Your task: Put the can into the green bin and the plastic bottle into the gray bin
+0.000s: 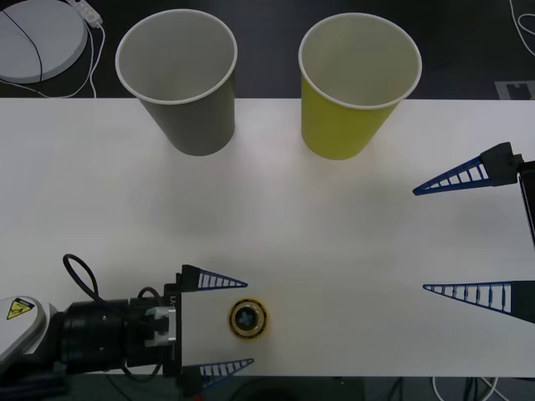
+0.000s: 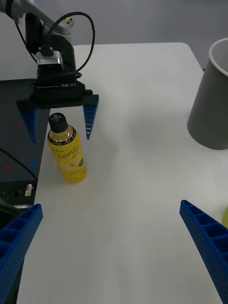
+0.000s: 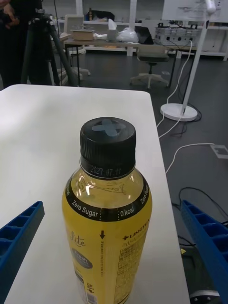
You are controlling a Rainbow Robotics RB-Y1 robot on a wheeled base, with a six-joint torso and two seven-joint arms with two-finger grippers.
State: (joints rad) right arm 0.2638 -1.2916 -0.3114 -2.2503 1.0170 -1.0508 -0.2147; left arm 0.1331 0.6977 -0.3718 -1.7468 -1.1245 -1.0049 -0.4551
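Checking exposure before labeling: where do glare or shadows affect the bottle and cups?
Front view: even light, faint shadows under the gray bin and green bin. Left wrist view: small highlights on the plastic bottle shoulder, label readable. Right wrist view: soft shadow beside the bottle on the table.

Small yellow clear-plastic bottle (image 3: 108, 228): glossy, capped in matt black ribbed plastic. Gray paper cup (image 1: 180, 79) and yellow-green paper cup (image 1: 355, 83): matt. White table (image 1: 334, 217): smooth, satin. Blue ribbed plastic fingers (image 2: 89, 118): matt.

The bottle (image 1: 249, 318) stood upright by the table's (image 1: 334, 217) near edge, between the open left gripper's (image 1: 222, 322) fingers. Bare tabletop stretched to both bins (image 1: 178, 83) (image 1: 355, 88) at the far edge.
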